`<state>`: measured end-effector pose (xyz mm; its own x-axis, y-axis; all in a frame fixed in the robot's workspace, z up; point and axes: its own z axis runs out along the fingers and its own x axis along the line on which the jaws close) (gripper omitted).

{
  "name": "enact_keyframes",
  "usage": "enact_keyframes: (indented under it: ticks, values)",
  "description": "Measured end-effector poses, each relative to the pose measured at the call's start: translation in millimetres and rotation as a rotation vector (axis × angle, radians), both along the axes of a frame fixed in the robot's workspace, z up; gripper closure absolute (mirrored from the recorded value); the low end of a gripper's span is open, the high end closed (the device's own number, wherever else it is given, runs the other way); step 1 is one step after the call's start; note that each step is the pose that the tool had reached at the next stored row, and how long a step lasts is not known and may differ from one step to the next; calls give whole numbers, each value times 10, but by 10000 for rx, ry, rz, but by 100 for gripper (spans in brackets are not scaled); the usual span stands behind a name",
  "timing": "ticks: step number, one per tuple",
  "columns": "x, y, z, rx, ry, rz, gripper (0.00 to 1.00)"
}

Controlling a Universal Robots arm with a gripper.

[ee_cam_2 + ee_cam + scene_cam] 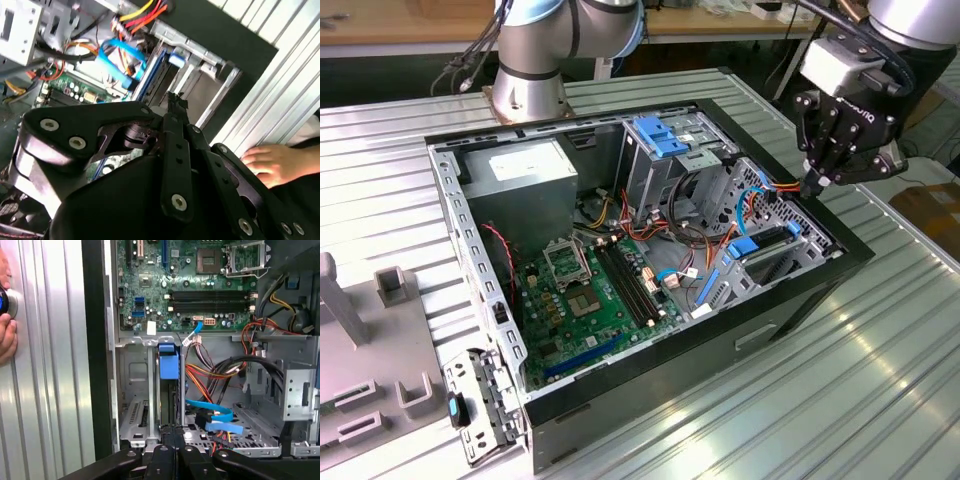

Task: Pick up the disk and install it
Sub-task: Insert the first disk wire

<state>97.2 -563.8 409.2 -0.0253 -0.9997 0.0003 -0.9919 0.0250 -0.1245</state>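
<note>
The black fingers of the gripper are closed against each other, and nothing is held between them. Such a closed tip is judged better suited to pushing than to grasping. It is held close over the end of the disk, a flat grey-metal hard drive with blue plastic rails. The disk is seated on its edge inside the grey metal drive cage of the open black computer case. Whether the disk is touched cannot be told. A person's hand is rested on the ribbed metal bench beside the case.
</note>
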Motion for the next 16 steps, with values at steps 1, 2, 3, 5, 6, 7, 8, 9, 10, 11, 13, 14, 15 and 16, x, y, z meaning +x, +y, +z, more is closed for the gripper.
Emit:
enact_keyframes:
  ticks: [1,2,3,5,6,7,8,9,10,11,13,14,15,16]
  values:
    - [125,13,-6,-3,0,6,89]
    - [205,26,-12,-5,0,17,89]
    - [256,37,-22,-3,0,41,89]
    - [262,44,-41,-2,-19,191,89]
    - [263,45,-60,-5,-36,674,89]
    - [262,45,-68,-3,-37,1100,89]
    - [264,45,-71,-1,-37,1446,89]
    - [269,46,-73,-1,-37,1731,89]
    - [270,46,-76,0,-37,1893,89]
    - [271,46,-77,0,-37,2024,89]
    - [272,45,-81,-1,-39,2358,89]
    - [272,45,-84,0,-45,2656,89]
    - [272,46,-88,2,-53,2867,89]
    - [273,47,-90,-4,-73,2990,89]
